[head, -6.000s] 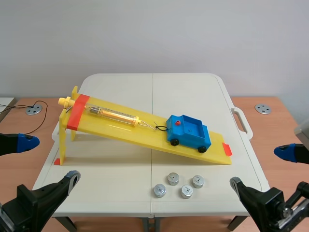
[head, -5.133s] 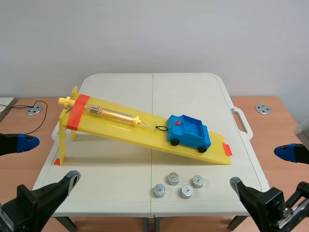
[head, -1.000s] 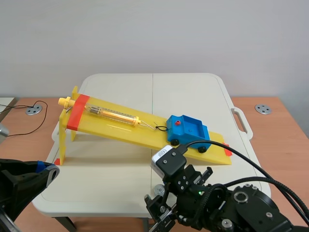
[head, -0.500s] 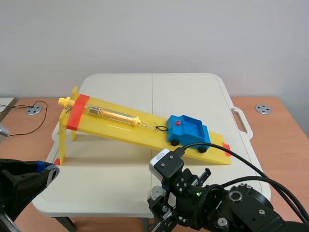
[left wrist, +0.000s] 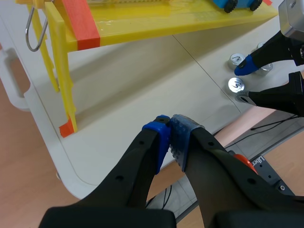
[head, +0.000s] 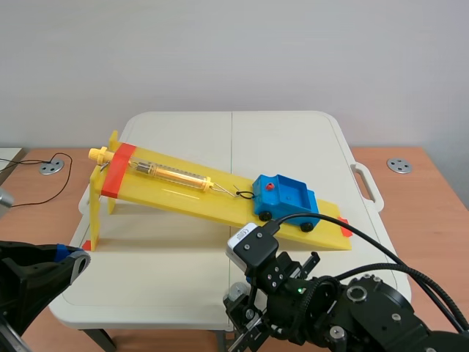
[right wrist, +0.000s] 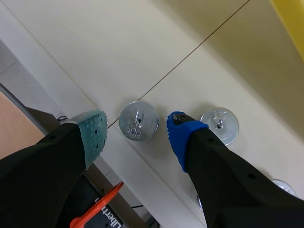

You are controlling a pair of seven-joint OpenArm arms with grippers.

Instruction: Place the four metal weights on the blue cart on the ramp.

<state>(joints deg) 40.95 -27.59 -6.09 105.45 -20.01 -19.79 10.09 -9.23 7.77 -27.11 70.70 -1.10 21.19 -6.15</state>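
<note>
Straddling the edge weight (right wrist: pixel 138 120), right gripper (right wrist: pixel 137 128) spread | left gripper (left wrist: pixel 171 137) pressed together | risk: we clip the neighbour weight (right wrist: pixel 219 124) closing.

Bright, even, diffuse light. Soft shadow under ramp (head: pixel 183 194) on table (head: pixel 168 257). Weights (right wrist: pixel 138 120) glint. Focus sharp.

My right arm (head: pixel 344 315) hides most of the metal weights (right wrist: pixel 138 120) at the scene's lower middle; the farthest weight (right wrist: pixel 282 188) is cut off.
</note>
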